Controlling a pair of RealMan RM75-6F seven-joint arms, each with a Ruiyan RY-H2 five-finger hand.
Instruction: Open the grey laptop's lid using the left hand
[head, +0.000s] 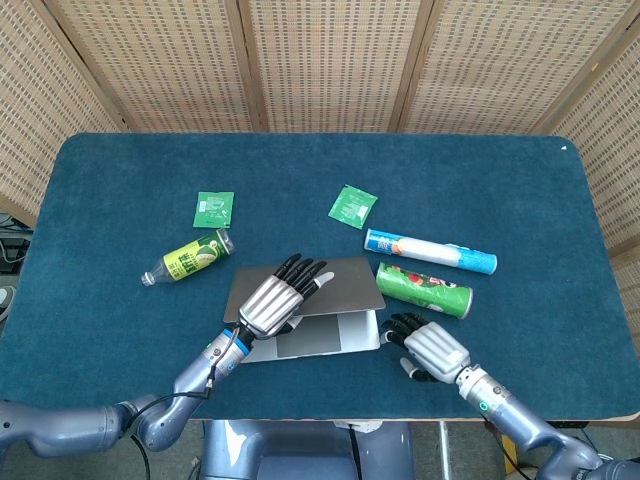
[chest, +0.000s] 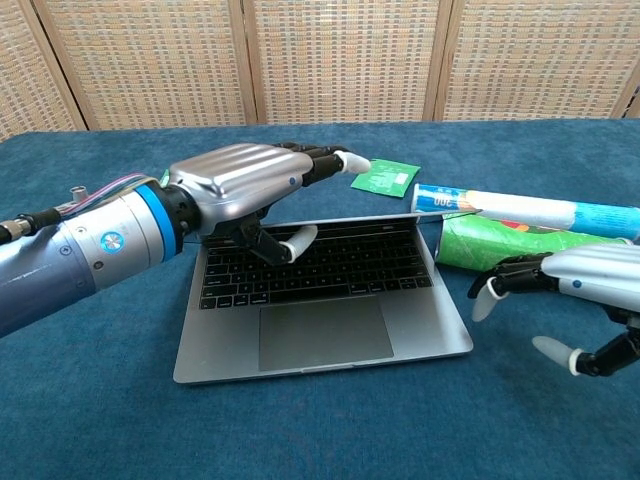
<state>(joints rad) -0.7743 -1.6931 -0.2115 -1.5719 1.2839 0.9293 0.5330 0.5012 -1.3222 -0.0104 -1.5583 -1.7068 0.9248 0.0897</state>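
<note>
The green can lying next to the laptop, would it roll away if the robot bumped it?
Probably yes. The green can is a round tube lying on its side, so a sideways nudge would likely roll it. The white and blue tube lies right behind it and might stop it that way. The right hand is close, in front.
</note>
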